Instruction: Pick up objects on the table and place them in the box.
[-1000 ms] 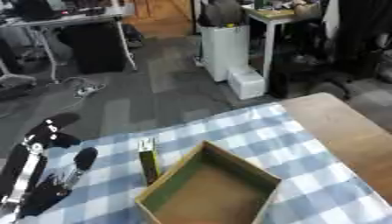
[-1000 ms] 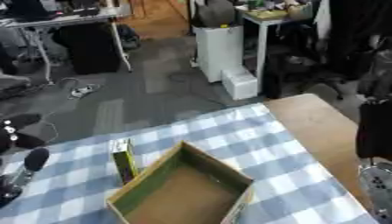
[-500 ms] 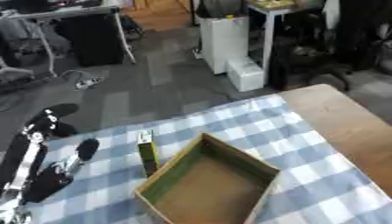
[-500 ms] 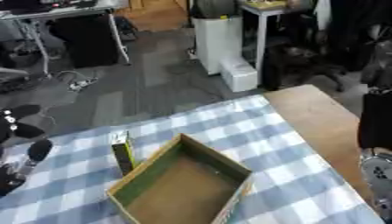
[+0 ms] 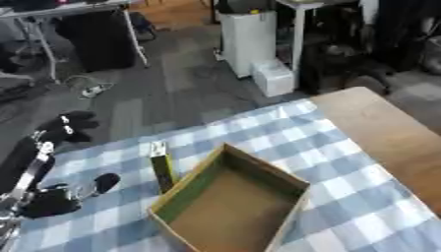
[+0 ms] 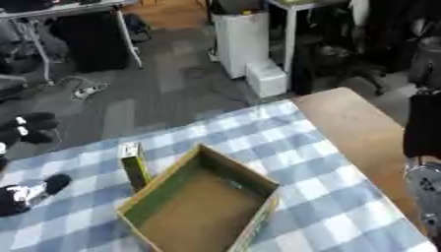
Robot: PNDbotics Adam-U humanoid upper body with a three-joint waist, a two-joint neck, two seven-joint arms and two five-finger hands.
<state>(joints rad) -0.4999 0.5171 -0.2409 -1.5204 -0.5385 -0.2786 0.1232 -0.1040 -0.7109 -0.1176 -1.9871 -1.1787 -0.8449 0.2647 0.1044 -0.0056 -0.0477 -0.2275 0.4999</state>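
open cardboard box on checked cloth, slim green carton upright against its left wall. left hand at left edge, fingers spread, holding nothing. right hand's fingers: cannot tell.

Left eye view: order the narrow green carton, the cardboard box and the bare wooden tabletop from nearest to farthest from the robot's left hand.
From the left hand:
1. Narrow green carton, upright, beside the box's left wall.
2. Cardboard box, centre.
3. Bare wooden tabletop, far right.

Blue-and-white checked tablecloth, bare wooden tabletop, white cabinet on grey floor
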